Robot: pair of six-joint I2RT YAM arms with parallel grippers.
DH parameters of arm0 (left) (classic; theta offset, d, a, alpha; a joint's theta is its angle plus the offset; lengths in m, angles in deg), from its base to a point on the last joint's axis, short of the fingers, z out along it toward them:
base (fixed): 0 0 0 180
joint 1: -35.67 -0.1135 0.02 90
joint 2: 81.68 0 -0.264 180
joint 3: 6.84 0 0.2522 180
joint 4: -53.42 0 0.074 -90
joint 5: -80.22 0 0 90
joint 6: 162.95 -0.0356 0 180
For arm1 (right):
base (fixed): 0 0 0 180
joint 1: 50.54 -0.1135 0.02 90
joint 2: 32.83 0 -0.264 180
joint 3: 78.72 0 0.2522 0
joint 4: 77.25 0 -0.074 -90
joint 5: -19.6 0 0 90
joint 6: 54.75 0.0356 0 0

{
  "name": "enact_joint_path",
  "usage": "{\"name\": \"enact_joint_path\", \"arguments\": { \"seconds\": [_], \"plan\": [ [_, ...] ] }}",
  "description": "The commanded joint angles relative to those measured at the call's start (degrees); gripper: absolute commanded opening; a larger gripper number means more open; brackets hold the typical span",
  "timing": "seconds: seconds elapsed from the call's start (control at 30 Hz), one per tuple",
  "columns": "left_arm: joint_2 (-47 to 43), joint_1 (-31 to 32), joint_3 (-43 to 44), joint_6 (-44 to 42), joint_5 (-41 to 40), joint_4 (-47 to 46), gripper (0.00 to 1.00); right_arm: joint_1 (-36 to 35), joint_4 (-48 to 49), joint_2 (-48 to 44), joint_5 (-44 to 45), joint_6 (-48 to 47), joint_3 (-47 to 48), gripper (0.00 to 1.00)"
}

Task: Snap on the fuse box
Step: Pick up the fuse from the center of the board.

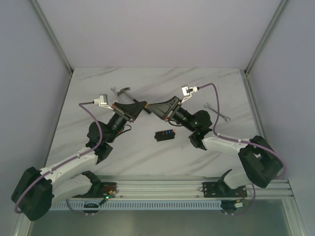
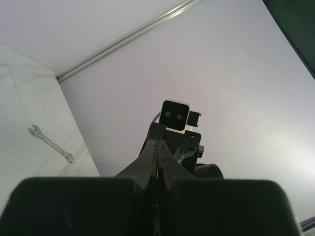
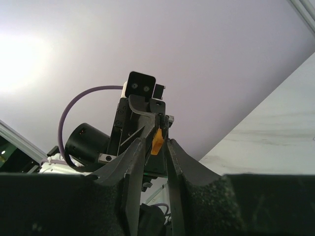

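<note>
The fuse box (image 1: pixel 164 135), a small black block with blue and red pieces in its centre, lies on the marble table just in front of both grippers. Above the table, my left gripper (image 1: pixel 146 106) and right gripper (image 1: pixel 152 110) meet tip to tip. In the left wrist view the left gripper (image 2: pixel 157 142) is shut on a small orange fuse (image 2: pixel 157 172), seen only as a thin sliver. The right wrist view shows the same fuse (image 3: pixel 156 141) sticking out between the parted fingers of the right gripper (image 3: pixel 155 140), which stand either side of it.
A black-handled hammer (image 1: pixel 123 91) lies at the back of the table behind the left gripper. A small wrench (image 1: pixel 217 111) rests behind the right arm and also shows in the left wrist view, wrench (image 2: pixel 51 143). Grey walls enclose the table.
</note>
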Motion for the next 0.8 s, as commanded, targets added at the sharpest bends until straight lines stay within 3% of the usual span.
{"name": "enact_joint_path", "arguments": {
  "seconds": [0.0, 0.33, 0.6, 0.77],
  "plan": [
    [-0.10, 0.25, -0.71, 1.13, -0.98, -3.72, 0.00, -0.28, 4.52, 0.45, -1.04, 0.28, 2.08, 0.28],
    [-0.10, 0.35, -1.32, 1.39, -1.71, -3.79, 0.00, -0.28, 5.10, 0.89, -1.68, 0.54, 2.35, 0.17],
    [-0.37, 0.33, -1.67, 1.12, -2.60, -0.78, 0.00, -0.28, 1.72, 0.15, -2.55, -1.07, 2.32, 0.00],
    [-2.98, 0.32, -2.19, -2.13, -4.76, 7.60, 0.15, -0.19, -11.24, -3.62, -1.46, -6.50, 2.43, 0.00]
  ]
}}
